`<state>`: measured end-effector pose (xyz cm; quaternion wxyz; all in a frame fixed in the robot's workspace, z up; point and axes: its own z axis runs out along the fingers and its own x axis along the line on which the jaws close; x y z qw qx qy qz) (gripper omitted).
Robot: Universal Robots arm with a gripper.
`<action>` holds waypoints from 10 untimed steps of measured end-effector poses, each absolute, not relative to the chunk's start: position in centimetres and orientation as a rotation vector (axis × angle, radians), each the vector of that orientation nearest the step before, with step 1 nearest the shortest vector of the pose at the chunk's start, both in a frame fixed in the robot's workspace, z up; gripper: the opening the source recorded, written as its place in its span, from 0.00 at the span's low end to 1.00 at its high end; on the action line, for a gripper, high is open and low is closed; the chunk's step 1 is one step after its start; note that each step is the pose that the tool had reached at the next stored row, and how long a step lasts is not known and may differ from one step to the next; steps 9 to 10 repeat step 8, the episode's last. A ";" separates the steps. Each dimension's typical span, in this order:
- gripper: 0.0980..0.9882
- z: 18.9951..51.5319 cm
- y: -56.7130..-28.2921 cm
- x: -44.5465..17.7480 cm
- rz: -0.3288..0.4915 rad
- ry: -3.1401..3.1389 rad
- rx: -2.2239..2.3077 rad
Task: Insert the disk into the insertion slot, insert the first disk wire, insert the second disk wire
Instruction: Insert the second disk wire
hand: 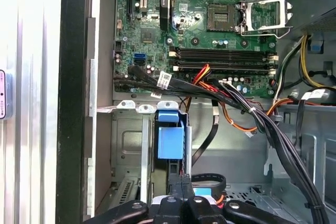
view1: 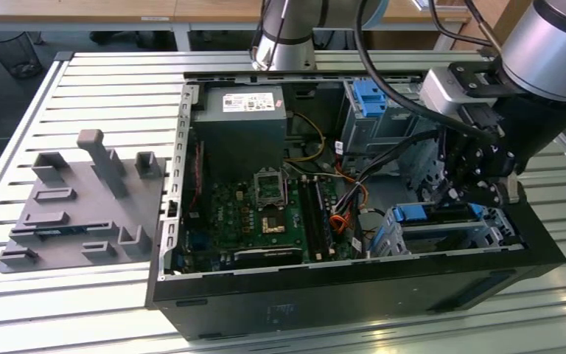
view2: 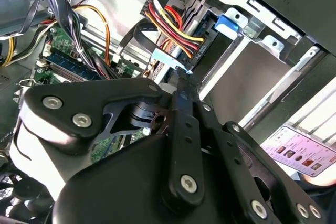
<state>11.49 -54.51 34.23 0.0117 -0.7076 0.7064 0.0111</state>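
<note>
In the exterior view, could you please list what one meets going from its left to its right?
Grey fixture plate → power supply → motherboard → blue-framed disk in the insertion slot, with the hand just above the disk.

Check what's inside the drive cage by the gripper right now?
The drive cage holds the disk, seen by its blue carrier at the cage mouth. Wires run to its end. The gripper hangs above it; the disk's body is hidden by the cage walls.
</note>
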 end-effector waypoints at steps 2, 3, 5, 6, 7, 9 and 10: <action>0.01 34.3 -54.5 11.5 0.035 2.203 -2.207; 0.01 34.4 -54.5 11.5 0.035 2.203 -2.207; 0.01 34.5 -54.5 11.5 0.036 2.203 -2.207; 0.01 34.6 -54.5 11.5 0.036 2.204 -2.207; 0.01 34.6 -54.5 11.5 0.037 2.204 -2.207; 0.01 34.6 -54.5 11.5 0.037 2.203 -2.207; 0.01 34.6 -54.5 11.5 0.037 2.203 -2.207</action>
